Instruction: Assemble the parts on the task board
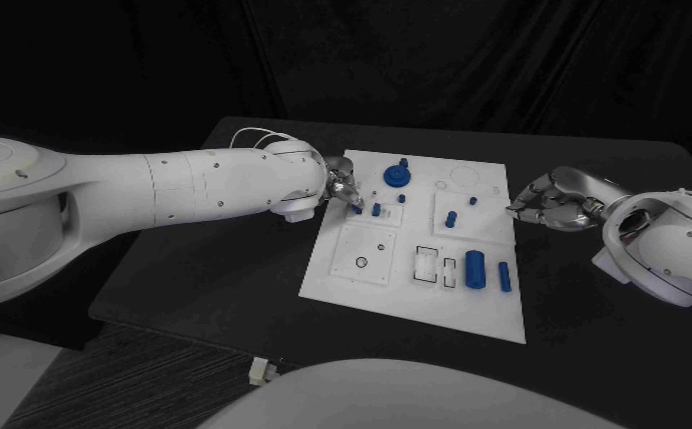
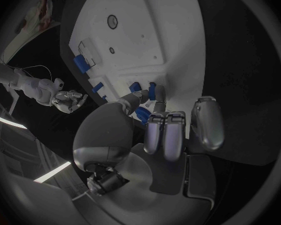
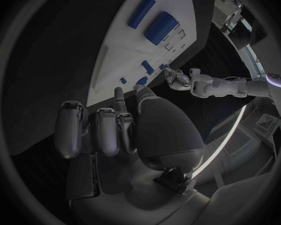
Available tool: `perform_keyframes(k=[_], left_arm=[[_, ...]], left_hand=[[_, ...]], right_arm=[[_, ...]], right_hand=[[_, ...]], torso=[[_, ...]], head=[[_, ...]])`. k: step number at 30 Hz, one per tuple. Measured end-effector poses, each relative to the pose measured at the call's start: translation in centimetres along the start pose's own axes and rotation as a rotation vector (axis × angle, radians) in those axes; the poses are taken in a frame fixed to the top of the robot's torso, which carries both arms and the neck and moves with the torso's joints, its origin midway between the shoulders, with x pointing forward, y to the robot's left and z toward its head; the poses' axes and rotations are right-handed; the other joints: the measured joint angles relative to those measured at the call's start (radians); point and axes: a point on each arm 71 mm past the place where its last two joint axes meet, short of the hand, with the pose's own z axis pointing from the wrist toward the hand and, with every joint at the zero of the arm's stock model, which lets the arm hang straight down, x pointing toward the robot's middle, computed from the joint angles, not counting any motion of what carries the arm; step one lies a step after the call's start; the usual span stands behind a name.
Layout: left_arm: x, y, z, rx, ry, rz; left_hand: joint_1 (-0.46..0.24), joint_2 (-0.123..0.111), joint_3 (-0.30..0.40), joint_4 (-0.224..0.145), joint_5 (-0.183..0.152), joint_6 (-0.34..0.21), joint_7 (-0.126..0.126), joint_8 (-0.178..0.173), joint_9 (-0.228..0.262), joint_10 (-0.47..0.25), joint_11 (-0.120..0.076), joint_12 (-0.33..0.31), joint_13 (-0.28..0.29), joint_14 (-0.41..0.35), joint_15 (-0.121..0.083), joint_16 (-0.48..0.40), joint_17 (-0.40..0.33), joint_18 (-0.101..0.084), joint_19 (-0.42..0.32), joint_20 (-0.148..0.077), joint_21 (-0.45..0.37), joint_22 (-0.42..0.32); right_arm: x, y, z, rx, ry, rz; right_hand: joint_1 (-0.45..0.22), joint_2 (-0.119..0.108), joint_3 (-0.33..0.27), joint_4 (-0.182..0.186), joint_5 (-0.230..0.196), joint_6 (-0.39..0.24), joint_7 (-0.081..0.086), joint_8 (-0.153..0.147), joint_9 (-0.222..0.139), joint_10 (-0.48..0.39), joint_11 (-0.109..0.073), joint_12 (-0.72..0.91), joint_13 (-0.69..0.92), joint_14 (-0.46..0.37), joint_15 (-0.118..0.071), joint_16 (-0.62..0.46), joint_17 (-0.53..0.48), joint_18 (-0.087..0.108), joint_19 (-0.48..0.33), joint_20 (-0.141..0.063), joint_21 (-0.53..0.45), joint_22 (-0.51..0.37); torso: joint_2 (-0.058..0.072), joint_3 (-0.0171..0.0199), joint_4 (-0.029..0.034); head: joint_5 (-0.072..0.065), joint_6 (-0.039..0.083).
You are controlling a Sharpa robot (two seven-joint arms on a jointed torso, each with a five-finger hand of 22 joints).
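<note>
The board [image 1: 418, 294] is a white rectangular plate lying flat in the middle of the black table [image 1: 202, 279], its long side running away from the robot. It carries shallow recesses: a square panel with a small ring on the near left, two black-edged rectangular slots [image 1: 428, 265] near the middle, and faint circular outlines at the far right corner.

About eight blue parts can be counted on the board in the head view. A round knob [image 1: 395, 177] stands at the far middle, with a tiny piece [image 1: 401, 198] just below it. A short peg [image 1: 376, 210] stands near the left edge. Another small peg [image 1: 451, 218] sits right of centre. On the near right lie a fat cylinder [image 1: 475, 269] and, just beside it, a thinner bar [image 1: 505, 276], both lengthwise. Whether any part is fully seated cannot be told.

The left hand [image 1: 340, 186] is over the board's left edge; in its wrist view its fingertips [image 2: 154, 96] close around a small blue part by the peg, apparently pinching it. The right hand [image 1: 555, 201] hovers just off the board's right edge, fingers curled inward with nothing in them.
</note>
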Motion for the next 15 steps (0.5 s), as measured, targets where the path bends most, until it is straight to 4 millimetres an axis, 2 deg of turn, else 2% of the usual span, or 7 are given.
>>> perform_keyframes(k=[15], left_arm=[[0.0, 0.02, 0.28, -0.004, 0.0, 0.001]], left_hand=[[0.0, 0.0, 0.0, 0.0, 0.0, 0.0, 0.0, -0.008, -0.005, 0.0, 0.0, 0.0, 0.0, 0.0, 0.0, 0.0, 0.0, 0.0, 0.0, 0.0, 0.0, 0.0]], right_arm=[[0.0, -0.04, -0.01, 0.001, 0.0, 0.0]], right_hand=[[0.0, 0.0, 0.0, 0.0, 0.0, 0.0, 0.0, 0.0, 0.0, 0.0, 0.0, 0.0, 0.0, 0.0, 0.0, 0.0, 0.0, 0.0, 0.0, 0.0, 0.0, 0.0]], torso=[[0.0, 0.0, 0.0001]], head=[[-0.001, 0.0]])
